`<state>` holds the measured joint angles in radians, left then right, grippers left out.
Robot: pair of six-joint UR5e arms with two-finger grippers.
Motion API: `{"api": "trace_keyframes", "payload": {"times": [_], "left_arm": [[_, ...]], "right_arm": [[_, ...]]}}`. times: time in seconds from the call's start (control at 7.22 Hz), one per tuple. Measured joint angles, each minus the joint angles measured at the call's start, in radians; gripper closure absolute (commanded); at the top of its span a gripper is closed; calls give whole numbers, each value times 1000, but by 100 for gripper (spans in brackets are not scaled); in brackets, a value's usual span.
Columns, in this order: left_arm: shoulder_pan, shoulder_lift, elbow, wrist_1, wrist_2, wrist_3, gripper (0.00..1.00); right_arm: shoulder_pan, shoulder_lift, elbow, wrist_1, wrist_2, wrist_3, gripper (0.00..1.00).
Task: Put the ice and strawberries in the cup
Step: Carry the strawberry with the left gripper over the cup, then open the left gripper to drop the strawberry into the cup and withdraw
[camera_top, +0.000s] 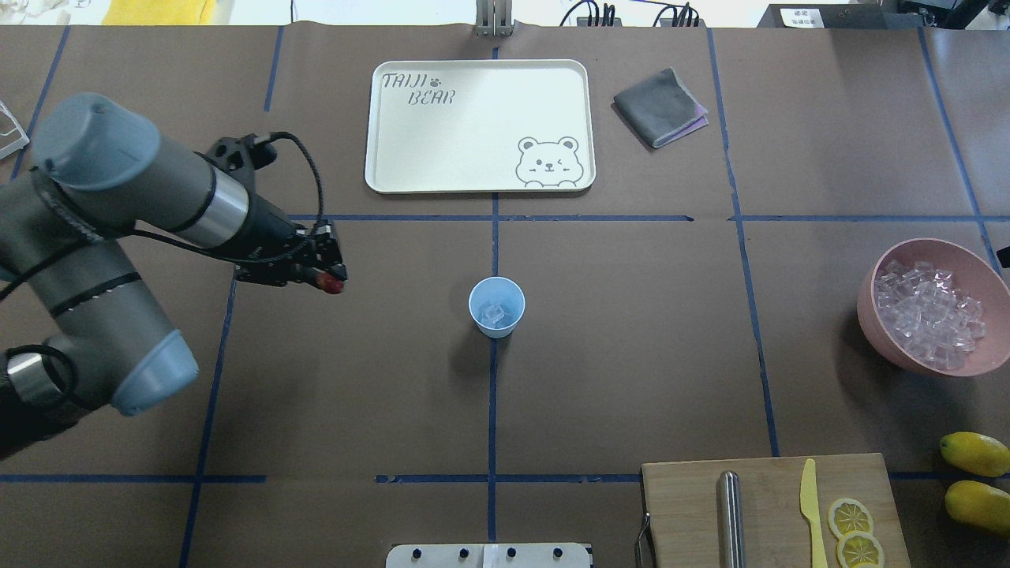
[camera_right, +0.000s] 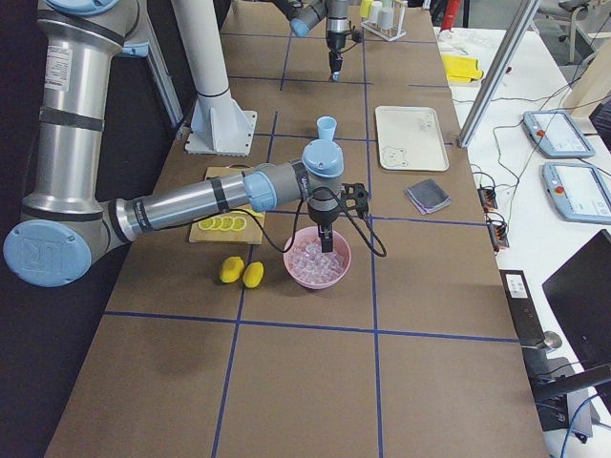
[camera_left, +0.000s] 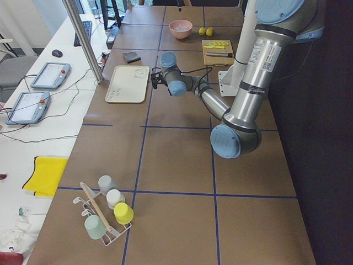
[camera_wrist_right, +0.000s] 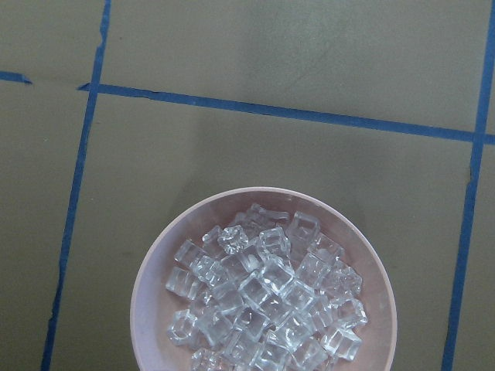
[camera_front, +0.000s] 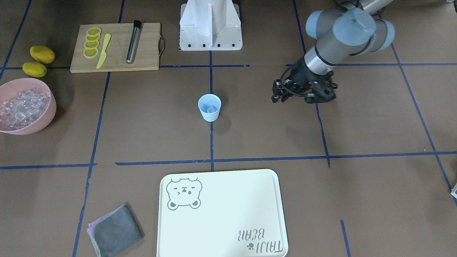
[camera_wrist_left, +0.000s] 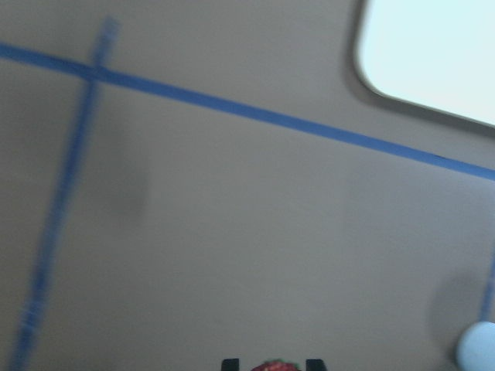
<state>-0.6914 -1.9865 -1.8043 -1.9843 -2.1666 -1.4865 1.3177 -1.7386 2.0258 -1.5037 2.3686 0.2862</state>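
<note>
- One small dark red strawberry (camera_wrist_left: 272,365) sits pinched between the fingertips of the left gripper (camera_top: 330,278). In the overhead view we see it as a red spot at the tip.
- That gripper hangs above the brown table (camera_top: 631,355), left of the small pale blue plastic cup (camera_top: 496,308) and well apart from it.
- The cup stands upright at the table's middle, on a blue tape line (camera_top: 492,394), with a few clear ice cubes (camera_top: 495,315) inside it.
- A heap of the same cubes (camera_top: 931,312) fills the large pink bowl (camera_top: 870,315) at the table's right edge.
- The right gripper (camera_right: 327,245) hangs over that bowl. Its fingers are spread.
- On the far side of the cup lies a cream rectangular tray (camera_top: 473,118) with a bear drawn on it.
</note>
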Motion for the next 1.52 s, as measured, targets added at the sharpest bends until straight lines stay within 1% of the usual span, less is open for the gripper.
{"api": "trace_keyframes", "payload": {"times": [0.14, 0.28, 0.55, 0.69, 0.83, 0.97, 1.11, 1.25, 1.52], "left_arm": [[69, -69, 16, 0, 65, -55, 100], [110, -133, 48, 0, 111, -82, 100], [137, -255, 154, -2, 156, -94, 100], [143, -285, 184, -5, 174, -95, 90], [152, -297, 196, -8, 186, -94, 51], [157, -300, 200, -10, 191, -92, 23], [159, -300, 200, -11, 193, -91, 15], [160, -299, 199, -11, 194, -90, 13], [157, -296, 186, -9, 194, -88, 14]], "right_arm": [[0, 0, 1, 1, 1, 1, 1], [0, 0, 1, 2, 2, 2, 1], [0, -1, 2, 2, 2, 2, 1], [0, -2, 1, 2, 2, 2, 1], [0, -2, 0, 2, 2, 2, 1], [0, -2, -1, 2, 2, 2, 1], [0, -2, -2, 2, 1, 2, 1], [-1, -2, -3, 2, 1, 2, 1], [-1, -2, -4, 2, 1, 2, 1]]}}
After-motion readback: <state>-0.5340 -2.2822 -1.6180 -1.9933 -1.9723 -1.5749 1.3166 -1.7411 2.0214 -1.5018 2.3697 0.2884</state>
